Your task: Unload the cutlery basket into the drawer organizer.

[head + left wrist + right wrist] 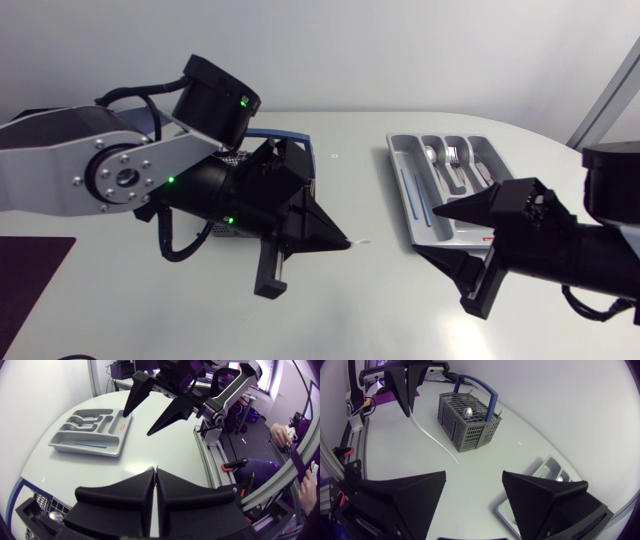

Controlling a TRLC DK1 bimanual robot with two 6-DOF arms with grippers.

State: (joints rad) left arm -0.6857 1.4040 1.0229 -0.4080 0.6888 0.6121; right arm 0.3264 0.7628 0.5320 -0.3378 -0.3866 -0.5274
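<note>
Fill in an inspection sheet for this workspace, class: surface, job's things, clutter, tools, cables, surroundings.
Surface: white table, bare between the arms.
Job's things: grey cutlery basket with a blue handle, cutlery inside; organizer holding a few metal pieces and two blue items.
Clutter: nothing seen.
Grippers: left tool shut on a thin white utensil; right tool open, empty.
Cables: black cables looped on the left arm.
Surroundings: nothing seen reaching over the table.
</note>
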